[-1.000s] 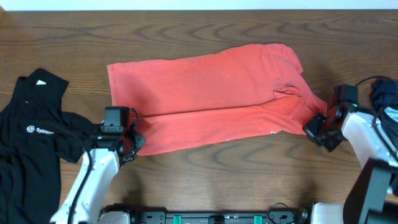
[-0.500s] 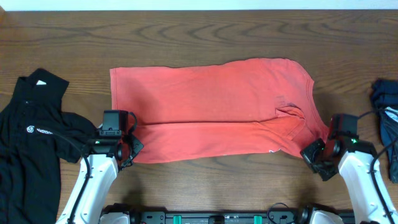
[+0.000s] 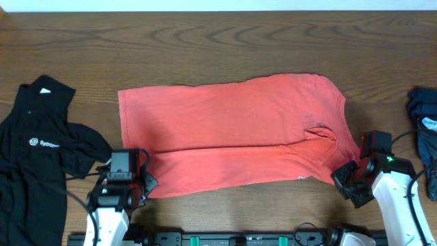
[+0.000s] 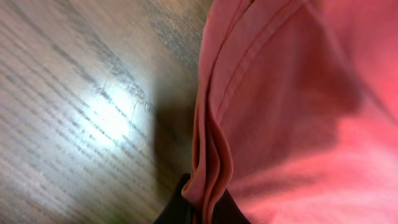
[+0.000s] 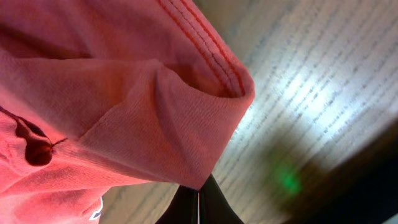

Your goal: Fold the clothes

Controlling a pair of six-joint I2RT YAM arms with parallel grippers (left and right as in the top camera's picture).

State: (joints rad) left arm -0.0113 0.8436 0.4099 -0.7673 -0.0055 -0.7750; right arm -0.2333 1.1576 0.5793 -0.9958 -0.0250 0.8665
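The coral-red T-shirt [image 3: 232, 130] lies spread across the middle of the table with its near part folded over; no lettering shows. My left gripper [image 3: 142, 183] is shut on its near left corner, and the left wrist view shows the bunched hem [image 4: 208, 155] pinched between the jaws [image 4: 202, 208]. My right gripper [image 3: 343, 175] is shut on the near right corner; the right wrist view shows a cloth fold [image 5: 180, 118] held at the fingertips [image 5: 199, 199]. The black collared shirt [image 3: 37, 157] with a small white logo lies at the left.
A dark blue garment [image 3: 425, 116] lies at the right table edge, beside my right arm. Bare wooden table [image 3: 218, 41] stretches behind the red shirt. The table's near edge runs just below both grippers.
Both grippers have pulled the near edge of the red shirt toward the front of the table. The shirt has flattened and stretched out, and its far edge has slid nearer.
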